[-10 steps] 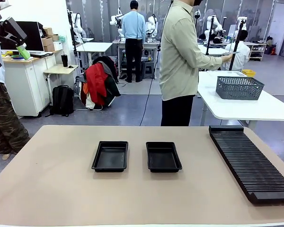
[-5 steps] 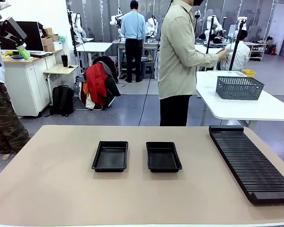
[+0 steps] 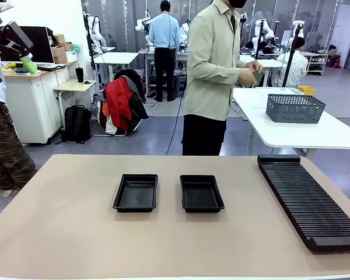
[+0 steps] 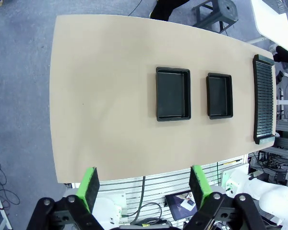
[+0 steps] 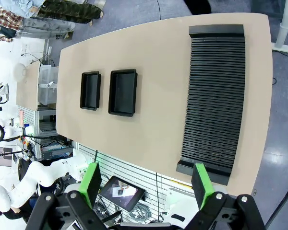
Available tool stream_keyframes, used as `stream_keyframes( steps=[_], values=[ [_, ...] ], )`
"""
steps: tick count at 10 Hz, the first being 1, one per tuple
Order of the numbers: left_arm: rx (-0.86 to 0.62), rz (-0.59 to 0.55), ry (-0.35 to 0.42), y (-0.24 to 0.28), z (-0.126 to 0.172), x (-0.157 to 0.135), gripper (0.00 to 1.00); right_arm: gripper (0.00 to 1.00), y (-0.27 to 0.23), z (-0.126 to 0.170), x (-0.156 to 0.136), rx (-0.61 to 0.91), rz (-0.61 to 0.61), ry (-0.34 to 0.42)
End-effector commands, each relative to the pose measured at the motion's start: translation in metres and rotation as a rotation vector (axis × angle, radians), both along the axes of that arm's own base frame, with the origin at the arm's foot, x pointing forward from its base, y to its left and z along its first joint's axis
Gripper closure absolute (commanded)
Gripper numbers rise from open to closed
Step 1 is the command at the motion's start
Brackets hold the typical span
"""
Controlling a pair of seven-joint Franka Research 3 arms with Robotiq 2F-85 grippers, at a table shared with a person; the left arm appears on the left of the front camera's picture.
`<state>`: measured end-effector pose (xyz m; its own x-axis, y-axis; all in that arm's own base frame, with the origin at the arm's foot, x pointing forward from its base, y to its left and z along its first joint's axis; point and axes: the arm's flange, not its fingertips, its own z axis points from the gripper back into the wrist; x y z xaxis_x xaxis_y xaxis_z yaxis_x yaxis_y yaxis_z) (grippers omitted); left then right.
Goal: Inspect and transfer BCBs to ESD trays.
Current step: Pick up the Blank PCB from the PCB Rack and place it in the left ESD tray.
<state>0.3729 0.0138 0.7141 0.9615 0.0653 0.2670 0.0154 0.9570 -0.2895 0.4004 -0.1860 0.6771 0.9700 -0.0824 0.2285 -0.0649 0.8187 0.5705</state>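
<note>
Black plastic ESD trays lie side by side near the middle of the tan table, a narrow strip of tabletop between them. The left-hand tray and the right-hand tray both sit flat with their long sides running toward the far edge, and their dark floors show bare. To the right of the right-hand tray, well apart from it, a long black ribbed rack lies along the table's right side, reaching from near the far edge toward the near one. Beyond the table's far edge a person in a pale shirt and dark trousers stands turned toward a white side table, both hands raised at chest height around a small greenish flat piece; it is too small to say whether it is one of the boards. A grey wire-mesh basket stands on that white table. The left gripper hangs high above the near-left corner of the tan table, looking down on both trays and the rack, its green-padded fingers spread wide with nothing between them. The right gripper hangs equally high over the near-right side, above the rack's near end, its fingers likewise wide apart and holding nothing.
</note>
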Motion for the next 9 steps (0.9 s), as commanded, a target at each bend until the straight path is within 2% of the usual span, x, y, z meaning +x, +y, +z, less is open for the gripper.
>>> stream_keyframes(
  steps=[1,9],
  values=[
    [0.0,0.006,0.0,0.0007,0.0001,0.0001,0.0,0.0,0.0,-0.0004,0.0,0.0,0.0,0.001],
    [0.0,0.006,0.0,0.0007,0.0001,0.0001,0.0,0.0,0.0,-0.0004,0.0,0.0,0.0,0.001]
  ],
)
